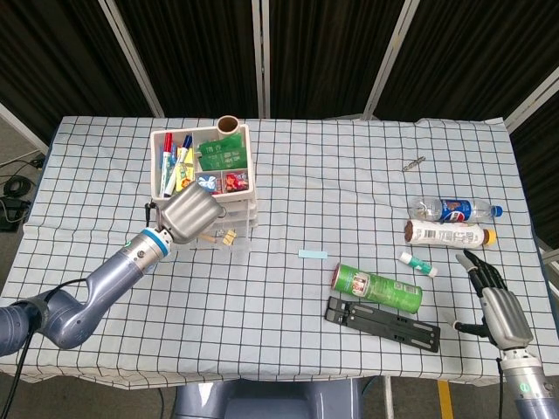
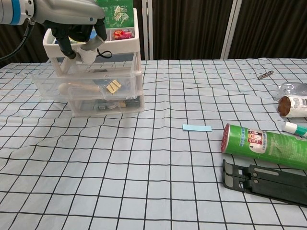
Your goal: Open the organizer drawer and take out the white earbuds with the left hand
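1. A table [image 1: 288, 340] under a checked cloth holds everything, so both arms can reach it.
2. A clear plastic organizer [image 2: 136, 76] stands at the far left. Its middle drawer [image 2: 81, 86] is pulled out toward the robot, which leaves the inside open from above. A tray of pens and packets sits on top.
3. The left hand [image 2: 76, 31] hangs just above the open drawer, fingers curled downward. It pinches a white earbuds case [image 2: 88, 53] with a thin black loop, lifted clear of the drawer. By my judgement, the removal is nearly complete.
4. The right hand [image 1: 496, 301] rests at the near right edge, fingers spread and holding nothing, out of the way.
5. A green can [image 1: 376, 288], black stand [image 1: 383, 322] and bottles lie at the right, untouched.
6. Only the chest view shows the case under the fingers; from the head view the hand's back hides it. Only the head view shows the right hand.
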You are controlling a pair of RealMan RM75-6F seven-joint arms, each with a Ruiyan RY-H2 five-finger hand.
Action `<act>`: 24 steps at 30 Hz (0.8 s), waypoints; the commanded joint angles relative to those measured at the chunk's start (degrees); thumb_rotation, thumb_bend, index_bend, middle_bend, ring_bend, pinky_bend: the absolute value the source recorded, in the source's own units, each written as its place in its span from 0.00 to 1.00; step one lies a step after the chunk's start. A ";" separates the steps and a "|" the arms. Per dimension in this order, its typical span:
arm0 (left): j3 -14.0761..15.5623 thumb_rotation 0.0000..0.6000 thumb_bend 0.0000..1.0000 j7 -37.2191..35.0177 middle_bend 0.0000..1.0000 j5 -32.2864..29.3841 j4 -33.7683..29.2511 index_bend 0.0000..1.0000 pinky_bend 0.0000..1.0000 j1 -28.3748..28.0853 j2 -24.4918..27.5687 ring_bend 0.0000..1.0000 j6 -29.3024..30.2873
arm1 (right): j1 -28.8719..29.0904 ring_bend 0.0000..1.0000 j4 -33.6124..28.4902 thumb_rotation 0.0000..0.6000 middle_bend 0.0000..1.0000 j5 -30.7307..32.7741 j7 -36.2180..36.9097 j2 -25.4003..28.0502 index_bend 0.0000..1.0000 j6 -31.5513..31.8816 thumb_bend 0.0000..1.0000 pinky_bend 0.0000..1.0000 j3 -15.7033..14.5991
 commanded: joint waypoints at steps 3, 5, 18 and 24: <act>-0.62 1.00 0.36 -1.06 0.97 1.52 -4.85 0.68 0.74 2.21 3.89 0.85 3.32 | -0.17 0.00 -0.52 1.00 0.00 -0.58 0.12 0.37 0.01 0.58 0.11 0.00 -0.16; -0.51 1.00 0.36 -1.38 0.97 3.06 -6.91 0.68 0.74 3.32 5.64 0.85 4.52 | -0.27 0.00 -0.72 1.00 0.00 -0.91 0.07 0.50 0.01 0.89 0.11 0.00 -0.27; 1.23 1.00 0.36 -10.64 0.96 9.45 -15.92 0.67 0.74 17.24 10.30 0.85 17.76 | -0.72 0.00 -2.14 1.00 0.00 -2.37 -0.23 1.16 0.01 2.20 0.11 0.00 -0.82; 3.20 1.00 0.36 -11.81 0.96 12.13 -13.78 0.66 0.74 25.04 5.28 0.84 25.53 | -0.74 0.00 -2.35 1.00 0.00 -3.02 -0.90 0.97 0.01 2.22 0.11 0.00 -1.30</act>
